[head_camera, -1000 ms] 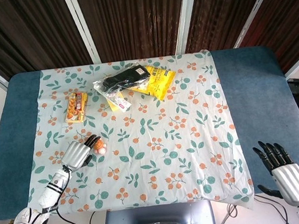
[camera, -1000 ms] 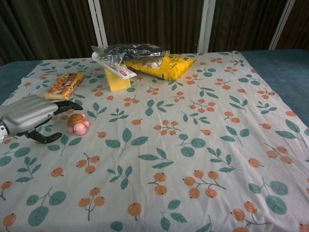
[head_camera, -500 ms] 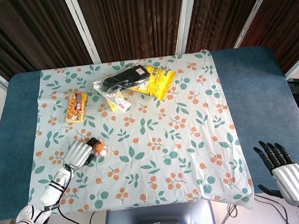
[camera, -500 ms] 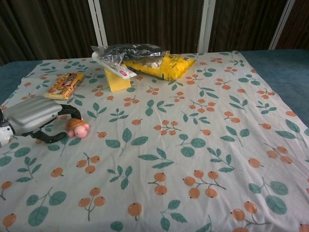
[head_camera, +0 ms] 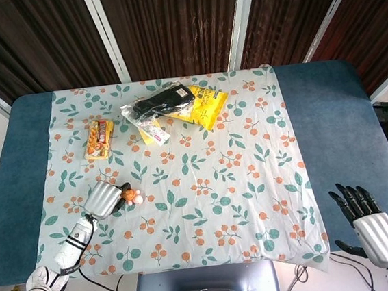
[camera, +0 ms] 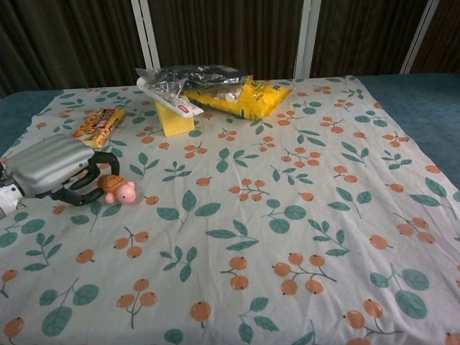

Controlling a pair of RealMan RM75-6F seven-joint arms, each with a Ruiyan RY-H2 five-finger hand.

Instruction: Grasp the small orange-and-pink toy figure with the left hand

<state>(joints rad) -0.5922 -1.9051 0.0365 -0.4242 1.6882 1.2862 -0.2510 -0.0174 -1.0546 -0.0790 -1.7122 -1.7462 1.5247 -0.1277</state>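
— The toy figure [camera: 119, 190], where is it?

— Left side of the chest view, a little below the middle, lying on the flowered cloth [camera: 287, 215]. Orange shell on top, pink head poking toward the right. In the head view it shows at lower left, just right of the silver hand.

— And the left hand [camera: 54, 171]?

— Right against it. The dark fingers [camera: 97, 159] curl over and around the figure's left side, and the thumb lies low on the cloth beneath them. I cannot tell whether they actually press the toy or only cup it; it sits on the cloth.

— The right hand [head_camera: 366, 222]?

— Lower right corner of the head view, off the cloth's edge, fingers spread apart and holding nothing.

— Anything else?

— Toward the top of the chest view: an orange snack pack [camera: 95, 127] at upper left, a yellow block [camera: 172, 119] under a clear bag with dark contents [camera: 190, 77], and a yellow bag [camera: 244, 97] beside it.
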